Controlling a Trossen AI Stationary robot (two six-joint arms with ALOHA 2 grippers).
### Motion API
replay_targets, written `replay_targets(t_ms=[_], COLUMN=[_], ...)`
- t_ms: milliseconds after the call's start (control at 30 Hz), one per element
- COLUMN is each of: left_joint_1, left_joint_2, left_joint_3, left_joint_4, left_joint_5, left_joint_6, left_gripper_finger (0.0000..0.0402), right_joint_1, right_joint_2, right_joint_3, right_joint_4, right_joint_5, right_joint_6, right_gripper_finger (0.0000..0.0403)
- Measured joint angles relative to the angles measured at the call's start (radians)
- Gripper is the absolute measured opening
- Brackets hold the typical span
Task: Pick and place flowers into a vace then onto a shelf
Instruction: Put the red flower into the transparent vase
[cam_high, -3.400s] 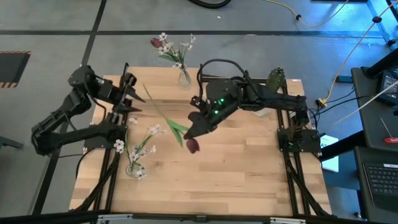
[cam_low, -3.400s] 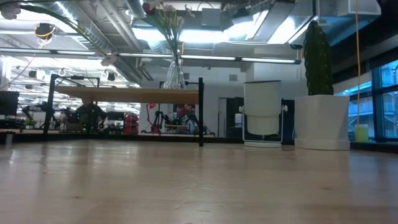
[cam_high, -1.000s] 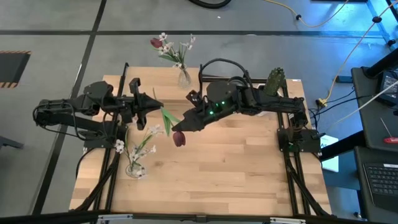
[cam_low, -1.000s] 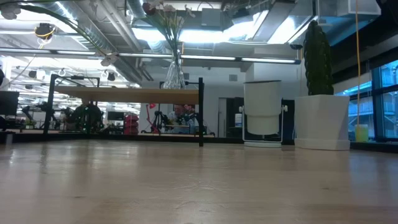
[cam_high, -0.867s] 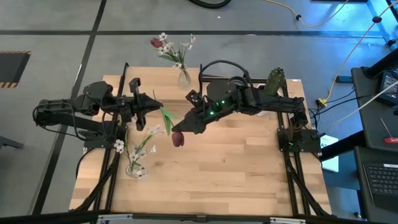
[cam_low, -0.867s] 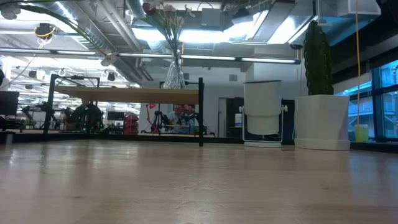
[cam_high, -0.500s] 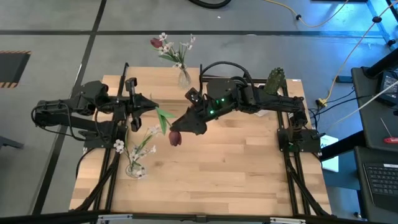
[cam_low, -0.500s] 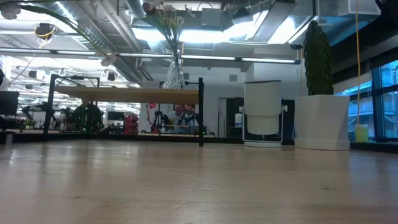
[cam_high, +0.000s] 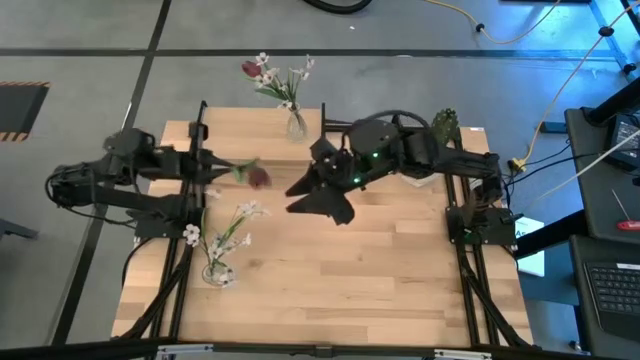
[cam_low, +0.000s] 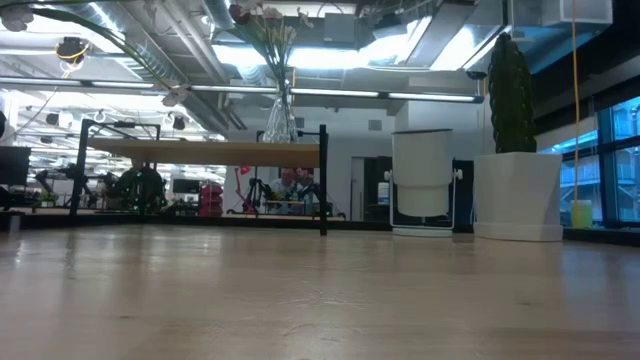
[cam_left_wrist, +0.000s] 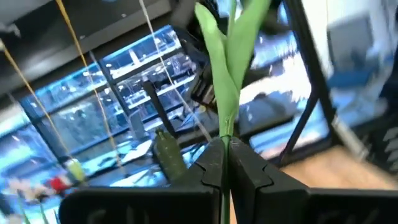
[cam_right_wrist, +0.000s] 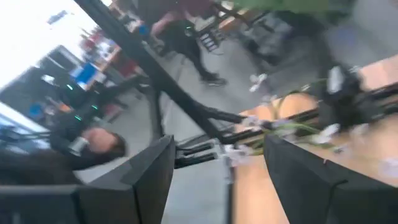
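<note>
A dark red tulip (cam_high: 258, 177) on a green stem is held out over the table's left part by my left gripper (cam_high: 213, 172), which is shut on it. In the left wrist view the stem and a long leaf (cam_left_wrist: 219, 74) rise from between the shut fingers. My right gripper (cam_high: 300, 197) hovers open just right of the tulip, nothing between its fingers (cam_right_wrist: 146, 180). A glass vase (cam_high: 218, 270) with white blossoms stands on the table near the left edge. The shelf (cam_low: 200, 152) stands at the far edge with another vase of flowers (cam_high: 295, 120) on it. My left gripper pinches the tulip's stem just below its leaves between its two fingers. The fingers come about level from the table's left, and the stem runs on beyond them toward the right. The flower is lifted clear of the table, its red head farthest from the gripper.
A green cactus in a white pot (cam_high: 445, 125) stands at the table's far right corner. Black frame rails (cam_high: 185, 250) run along the left and right edges. Bare wooden tabletop (cam_high: 350, 280) lies in the middle and near part.
My right gripper has opened and let go of the tulip, rolling and rising a little. My left gripper has rolled, keeping the stem. The tulip's head has swung from hanging low between the grippers up toward the far left.
</note>
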Motion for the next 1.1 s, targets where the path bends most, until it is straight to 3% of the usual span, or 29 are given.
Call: replay_targets(t_ms=[233,500,633,1100], left_joint_1=[0.000,0.000,0.000,0.000], left_joint_2=[-0.120,-0.249,-0.300,-0.342], left_joint_3=[0.000,0.000,0.000,-0.107], left_joint_4=[0.007,0.019,0.002,0.032], left_joint_5=[0.171,0.353,0.454,0.558], left_joint_6=[-0.360,-0.646,-0.691,-0.662], left_gripper_finger=[0.0006,0.0007,0.0007,0.0007], right_joint_1=[0.021,0.074,0.096,0.114], right_joint_2=[-0.029,-0.008,-0.006,0.044], right_joint_3=[0.000,0.000,0.000,0.000], right_joint_4=[-0.183,-0.229,-0.224,-0.198], right_joint_5=[0.198,0.308,0.343,0.360], right_joint_6=[-0.164,-0.264,-0.292,-0.313], right_gripper_finger=[0.0246,0.0246,0.0246,0.0246])
